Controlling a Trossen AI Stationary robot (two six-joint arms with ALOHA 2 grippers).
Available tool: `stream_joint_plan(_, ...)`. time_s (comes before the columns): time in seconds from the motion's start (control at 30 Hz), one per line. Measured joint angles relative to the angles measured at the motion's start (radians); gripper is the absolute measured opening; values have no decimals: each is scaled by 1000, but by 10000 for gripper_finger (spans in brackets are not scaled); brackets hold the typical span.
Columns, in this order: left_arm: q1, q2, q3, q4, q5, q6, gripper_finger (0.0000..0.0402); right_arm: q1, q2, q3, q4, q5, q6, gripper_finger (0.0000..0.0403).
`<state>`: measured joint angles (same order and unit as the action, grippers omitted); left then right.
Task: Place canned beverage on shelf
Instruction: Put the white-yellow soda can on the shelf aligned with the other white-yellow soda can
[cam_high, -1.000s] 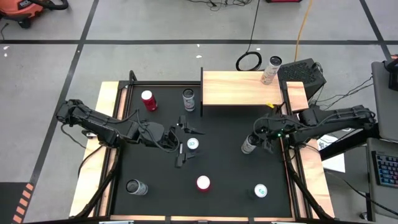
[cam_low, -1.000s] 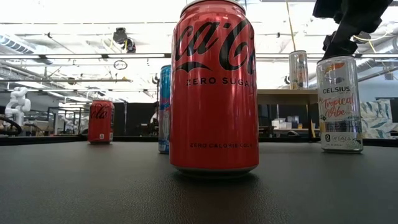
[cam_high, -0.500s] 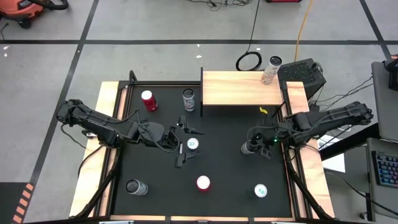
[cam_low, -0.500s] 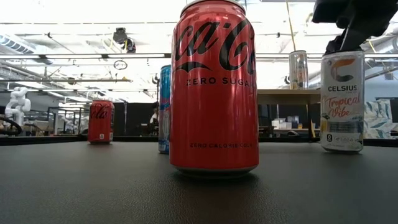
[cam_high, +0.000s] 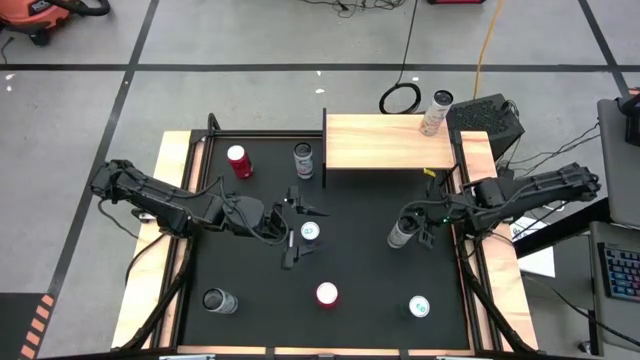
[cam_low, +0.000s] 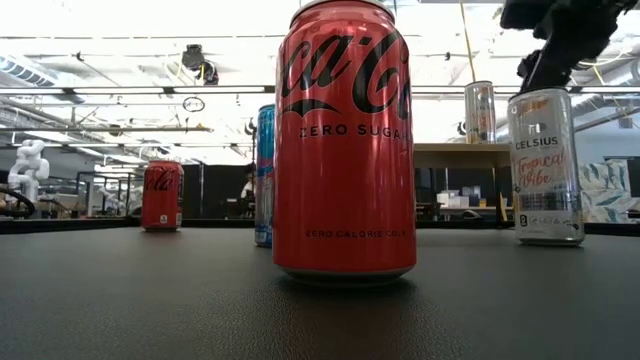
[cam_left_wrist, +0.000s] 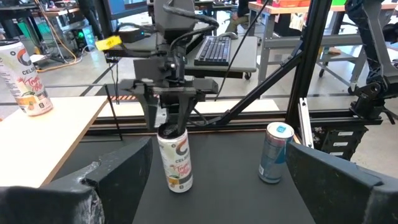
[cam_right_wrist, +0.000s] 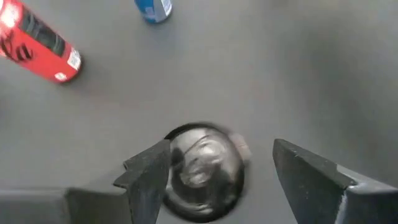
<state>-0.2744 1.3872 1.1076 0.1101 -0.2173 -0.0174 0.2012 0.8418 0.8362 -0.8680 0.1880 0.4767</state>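
Observation:
A white Celsius can (cam_high: 400, 234) stands upright on the black table, right of centre; it also shows in the low view (cam_low: 544, 165) and the left wrist view (cam_left_wrist: 175, 158). My right gripper (cam_high: 412, 228) is open above it, its fingers pointing down on either side of the can's top (cam_right_wrist: 205, 165). The pale-wood shelf (cam_high: 385, 142) stands at the table's far right and bears another Celsius can (cam_high: 436, 112) near its far right corner. My left gripper (cam_high: 297, 232) is open at the table's middle, beside a blue-and-white can (cam_high: 311, 232). My right gripper comes at the Celsius can from above, pointing down. One finger (cam_right_wrist: 149, 177) lies against the top rim (cam_right_wrist: 171, 152) of the can. The other finger (cam_right_wrist: 311, 180) stands apart from it. The can stands upright with its base on the table.
Other cans stand on the table: a red one (cam_high: 238, 160) and a grey one (cam_high: 303, 160) at the far side, a grey one (cam_high: 218, 300) near left, a red Coke (cam_high: 326, 294) near the middle, and a blue one (cam_high: 418, 306) near right.
My right gripper has dipped a little toward the table's near edge over the Celsius can and come back. The can has shifted slightly with it and returned, still upright on the table.

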Motion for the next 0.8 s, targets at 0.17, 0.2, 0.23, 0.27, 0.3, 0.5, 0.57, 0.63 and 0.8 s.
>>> stream_joint_plan(0.17, 0, 0, 0, 0, 0, 5, 371, 0, -23, 72, -57, -1, 5, 265)
stream_joint_plan(0.2, 0, 0, 0, 0, 0, 5, 371, 0, -24, 83, -66, -2, 8, 265)
stream_joint_plan(0.23, 0, 0, 0, 0, 0, 5, 371, 0, -27, 94, -65, -2, 14, 265)
stream_joint_plan(0.27, 0, 0, 0, 0, 0, 5, 371, 0, -31, 100, -60, -2, 19, 265)
stream_joint_plan(0.3, 0, 0, 0, 0, 0, 4, 371, 0, -35, 104, -61, -2, 25, 265)
stream_joint_plan(0.5, 0, 0, 0, 0, 0, 4, 371, 0, -39, 110, -61, -7, 35, 265)
stream_joint_plan(0.57, 0, 0, 0, 0, 0, 4, 371, 0, -39, 110, -60, -8, 35, 268)
stream_joint_plan(0.63, 0, 0, 0, 0, 0, 3, 371, 0, -40, 110, -60, -8, 35, 274)
stream_joint_plan(0.8, 0, 0, 0, 0, 0, -2, 371, 0, -40, 110, -47, -13, 34, 306)
